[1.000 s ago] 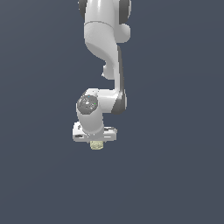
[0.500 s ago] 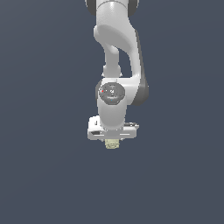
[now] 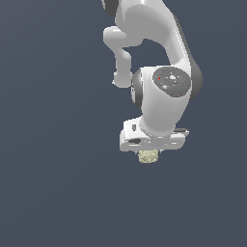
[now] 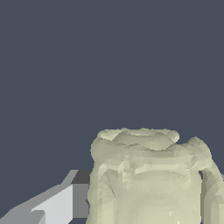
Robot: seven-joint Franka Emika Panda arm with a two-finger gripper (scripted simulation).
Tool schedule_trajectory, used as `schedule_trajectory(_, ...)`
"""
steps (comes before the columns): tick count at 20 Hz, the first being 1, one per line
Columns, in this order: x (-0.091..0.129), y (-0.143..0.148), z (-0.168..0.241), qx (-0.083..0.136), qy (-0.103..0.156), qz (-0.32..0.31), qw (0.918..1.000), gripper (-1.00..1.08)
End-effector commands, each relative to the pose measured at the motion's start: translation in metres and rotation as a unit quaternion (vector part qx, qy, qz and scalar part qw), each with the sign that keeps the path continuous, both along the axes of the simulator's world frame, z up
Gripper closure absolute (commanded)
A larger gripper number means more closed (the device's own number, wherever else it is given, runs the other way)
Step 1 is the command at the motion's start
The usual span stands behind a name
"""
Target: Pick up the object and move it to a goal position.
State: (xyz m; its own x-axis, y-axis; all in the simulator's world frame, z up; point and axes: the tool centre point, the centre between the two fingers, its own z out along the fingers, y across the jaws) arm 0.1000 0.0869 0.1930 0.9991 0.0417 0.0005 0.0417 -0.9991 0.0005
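Observation:
The object (image 3: 148,157) is a small pale yellowish-green bumpy lump, hanging just under the white hand of my arm in the exterior view. My gripper (image 3: 149,153) is shut on it, and the hand hides the fingers from this side. In the wrist view the object (image 4: 148,177) fills much of the picture, with one grey fingertip (image 4: 76,192) pressed against its side. The other finger is hidden behind the lump. The object hangs above the plain dark ground, touching nothing else.
The white arm (image 3: 159,58) rises from the hand toward the exterior view's upper edge. Around it lies only a uniform dark grey-blue surface, with no other objects or edges in sight.
The arm has carried the object toward the exterior view's right and slightly higher, and the wrist has turned so its round joint cap faces the camera more.

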Motion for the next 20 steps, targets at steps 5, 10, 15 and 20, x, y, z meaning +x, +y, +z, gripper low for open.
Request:
schedule_trajectory(5, 0.013, 0.045, 0.038, 0.000, 0.000, -0.001, 1.0000, 1.08)
schedule_trajectory(10, 0.021, 0.068, 0.058, 0.000, 0.000, -0.001, 1.0000, 1.08)
schedule_trajectory(15, 0.026, 0.082, 0.069, 0.000, 0.000, -0.001, 1.0000, 1.08)
schedule_trajectory(20, 0.029, 0.089, 0.075, 0.000, 0.000, 0.000, 1.0000, 1.08)
